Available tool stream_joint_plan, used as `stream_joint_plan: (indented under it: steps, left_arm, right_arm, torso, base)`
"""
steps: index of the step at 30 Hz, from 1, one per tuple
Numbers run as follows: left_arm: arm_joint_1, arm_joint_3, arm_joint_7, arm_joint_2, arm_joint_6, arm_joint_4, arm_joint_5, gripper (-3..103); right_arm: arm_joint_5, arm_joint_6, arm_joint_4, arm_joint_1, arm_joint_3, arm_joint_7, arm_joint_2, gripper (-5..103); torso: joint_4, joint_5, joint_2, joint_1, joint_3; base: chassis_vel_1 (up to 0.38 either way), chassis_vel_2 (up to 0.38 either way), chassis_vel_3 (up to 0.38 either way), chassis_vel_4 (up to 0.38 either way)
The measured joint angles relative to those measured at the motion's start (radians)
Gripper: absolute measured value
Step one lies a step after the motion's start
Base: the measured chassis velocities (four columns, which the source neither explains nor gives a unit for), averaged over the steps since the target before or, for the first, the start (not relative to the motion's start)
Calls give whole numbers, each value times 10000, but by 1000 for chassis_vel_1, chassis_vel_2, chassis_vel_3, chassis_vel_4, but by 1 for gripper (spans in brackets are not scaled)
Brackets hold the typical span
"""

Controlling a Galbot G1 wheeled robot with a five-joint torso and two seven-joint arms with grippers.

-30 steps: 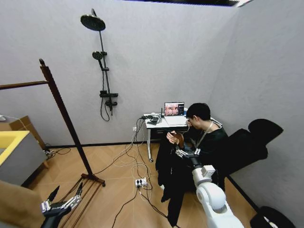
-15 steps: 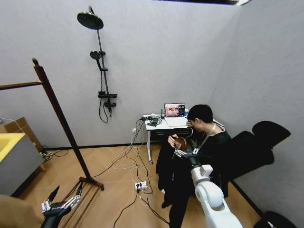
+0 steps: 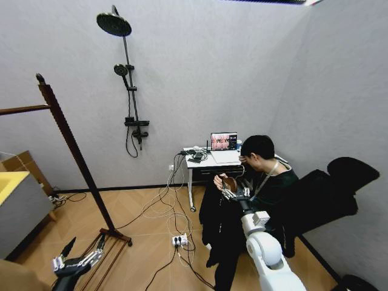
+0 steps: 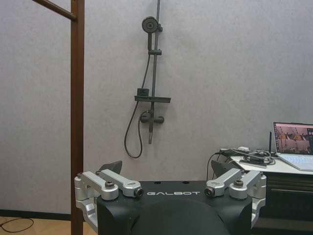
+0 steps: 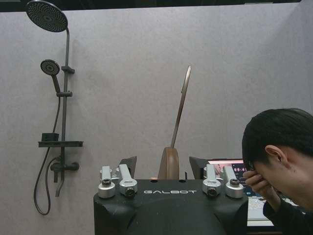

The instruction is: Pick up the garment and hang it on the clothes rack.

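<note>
One garment (image 3: 219,233), black, hangs from its hanger (image 5: 172,164), which the right gripper (image 3: 231,190) is taking w/ jaws still closing on the wooden top, in front of the seated person. One clothes rack (image 3: 68,139) stands well apart to the robot's left. Step, I'd say: grasp phase; next needs turning toward rack & lifting hook over the top bar. Left gripper (image 3: 82,259) low near rack base, fingers apart, empty

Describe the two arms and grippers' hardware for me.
Right arm: glossy white rounded shells. Right gripper and left gripper: silver metal linkages with dark fingertips. Wrist views show black housings lettered GALBOT, with bolted silver links.
</note>
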Motion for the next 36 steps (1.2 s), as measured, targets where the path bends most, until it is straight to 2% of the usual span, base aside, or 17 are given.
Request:
stream_joint_plan:
  steps: [3,6,9,10,12,13,14,23,29,36]
  left_arm:
    - [0,0,0,0,0,0,0,100]
    - [0,0,0,0,0,0,0,100]
    - [0,0,0,0,0,0,0,100]
    - [0,0,0,0,0,0,0,100]
    - [0,0,0,0,0,0,0,100]
    - [0,0,0,0,0,0,0,100]
    - [0,0,0,0,0,0,0,100]
    - [0,0,-1,0,0,0,0,100]
    - [0,0,0,0,0,0,0,100]
    - [0,0,0,0,0,0,0,100]
  right_arm:
    - [24,0,30,-4,-2,79,2,48]
    - [34,40,29,-4,-2,70,6,42]
    - [150,100,29,-15,16,56,13,27]
    - [150,100,29,-15,16,56,13,27]
    - [177,110,49,-55,54,60,5,16]
    - [177,110,49,-55,54,60,5,16]
    - [185,116,71,-71,59,64,2,11]
    - [-208,425,64,-43,139,620,-34,9]
    - [-170,454,88,31,-75,471,-184,9]
    - [108,867,-464,748,-861,32,-319,9]
  torso:
    - [-1,0,-1,5,1]
    - [-1,1,-1,5,1]
    - [0,0,-1,4,1]
    - [0,0,-1,4,1]
    - [-1,1,-1,5,1]
    - [-1,1,-1,5,1]
    - [1,2,-1,4,1]
    - [1,1,-1,5,1]
    - [-3,3,-2,5,2]
    - [-1,0,-3,6,2]
  base:
    - [0,0,0,0]
    - [0,0,0,0]
    - [0,0,0,0]
    - [0,0,0,0]
    - [0,0,0,0]
    - [0,0,0,0]
    - [0,0,0,0]
    - [0,0,0,0]
    - [0,0,0,0]
    - [0,0,0,0]
